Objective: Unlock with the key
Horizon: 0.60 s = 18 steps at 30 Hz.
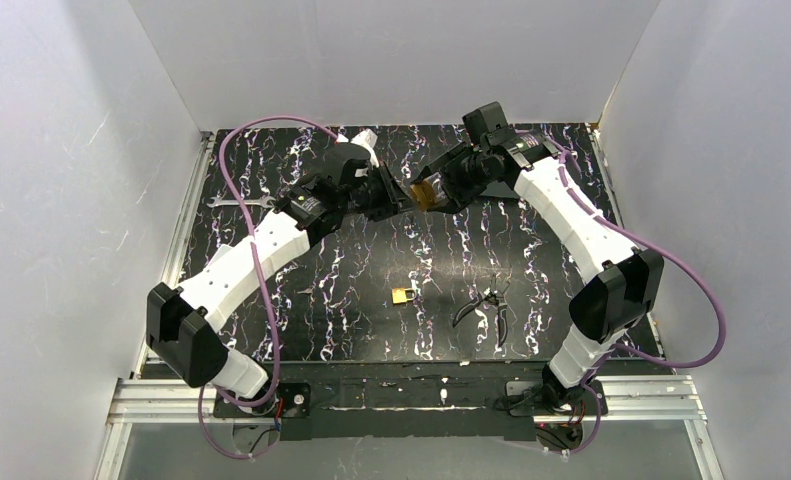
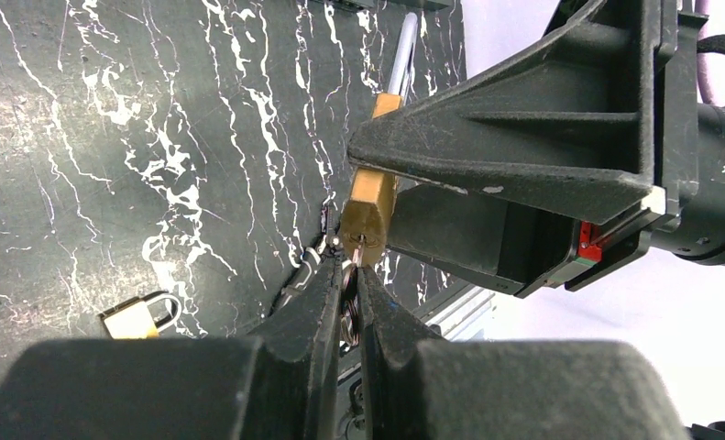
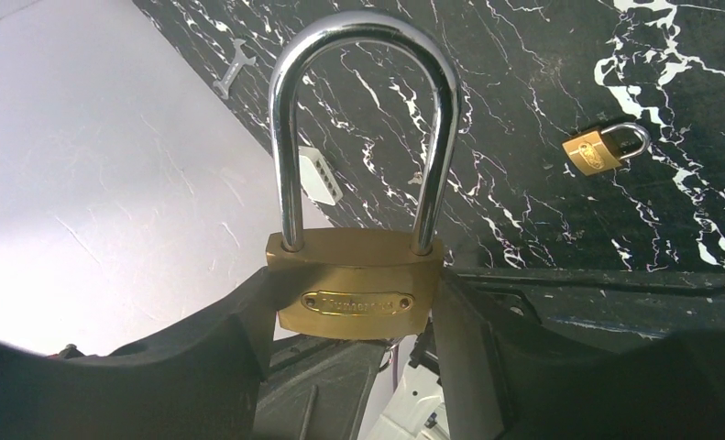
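1. Far left on my top feed, the wrench (image 1: 241, 203) lies flat on the black marbled table (image 1: 301, 300), well apart from both arms.
2. The left gripper (image 1: 407, 198) reaches over the far middle of the table, pointing right. On its wrist feed I see its fingers (image 2: 313, 302) pinched almost together, with only a sliver between them.
3. What they pinch is the key (image 2: 355, 258). Only a bit of metal shows past the fingertips, and a wire ring (image 2: 347, 312) sits in the gap behind it. The key's tip is at the keyhole in the bottom face of the large padlock (image 2: 369, 206). How far in it goes, I cannot tell.
4. The large padlock is up off the table, between the two grippers. On the right wrist feed its shackle (image 3: 367, 101) has both legs down in the brass body.
5. The right gripper (image 3: 354, 316) clamps that body by its narrow sides, one finger (image 3: 221, 348) on each side, with the jaws spread to the body's width.
6. Nearer the arm bases, a small padlock (image 1: 403, 296) lies on the table with neither gripper touching it.
7. To its right lie the pliers (image 1: 486, 300), black handles spread, also on the table.
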Each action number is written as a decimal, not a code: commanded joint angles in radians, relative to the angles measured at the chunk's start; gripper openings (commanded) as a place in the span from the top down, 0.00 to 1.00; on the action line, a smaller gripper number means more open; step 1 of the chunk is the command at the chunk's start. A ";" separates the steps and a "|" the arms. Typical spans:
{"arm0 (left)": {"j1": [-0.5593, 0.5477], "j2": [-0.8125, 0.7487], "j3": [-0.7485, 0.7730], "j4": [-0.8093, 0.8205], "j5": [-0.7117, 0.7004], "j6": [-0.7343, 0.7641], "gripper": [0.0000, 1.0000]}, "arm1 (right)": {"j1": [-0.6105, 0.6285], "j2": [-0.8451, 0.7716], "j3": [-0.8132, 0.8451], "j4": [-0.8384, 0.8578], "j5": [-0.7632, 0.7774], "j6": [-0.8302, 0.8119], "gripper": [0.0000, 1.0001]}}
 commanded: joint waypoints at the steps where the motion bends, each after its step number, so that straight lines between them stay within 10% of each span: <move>1: 0.001 0.004 0.048 0.069 0.020 0.002 1.00 | 0.014 -0.068 0.033 0.045 -0.076 0.005 0.99; 18: 0.001 0.036 -0.003 0.339 0.137 0.013 0.98 | 0.016 -0.105 0.027 0.038 -0.085 0.005 0.99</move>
